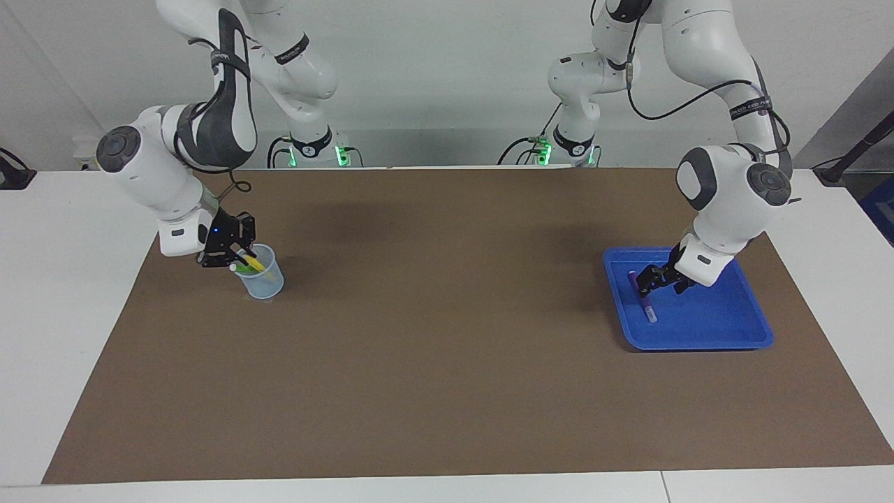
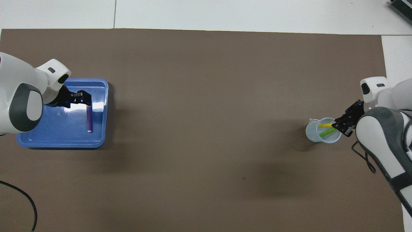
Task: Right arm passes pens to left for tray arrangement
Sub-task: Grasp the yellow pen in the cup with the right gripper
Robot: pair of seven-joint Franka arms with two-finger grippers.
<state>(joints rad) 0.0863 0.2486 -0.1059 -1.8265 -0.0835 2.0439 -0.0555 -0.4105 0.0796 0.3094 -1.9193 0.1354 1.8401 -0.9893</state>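
Observation:
The purple pen [image 1: 644,302] [image 2: 89,119] lies flat in the blue tray [image 1: 712,318] [image 2: 58,130], toward its edge nearest the table's middle. My left gripper [image 1: 648,278] [image 2: 82,98] hangs low over the pen's end farther from the robots, open, its fingers apart around that end. At the right arm's end of the table, the yellow pen [image 1: 253,265] [image 2: 325,125] and the green pen [image 2: 326,132] lean inside a pale translucent cup [image 1: 264,281] [image 2: 317,135]. My right gripper [image 1: 234,262] [image 2: 340,125] sits at the cup's rim, shut on the yellow pen's upper end.
A brown mat [image 1: 447,349] covers most of the white table, with the cup and tray at its two ends. Black cables hang from both arms, and the left arm's hangs in the air above the mat.

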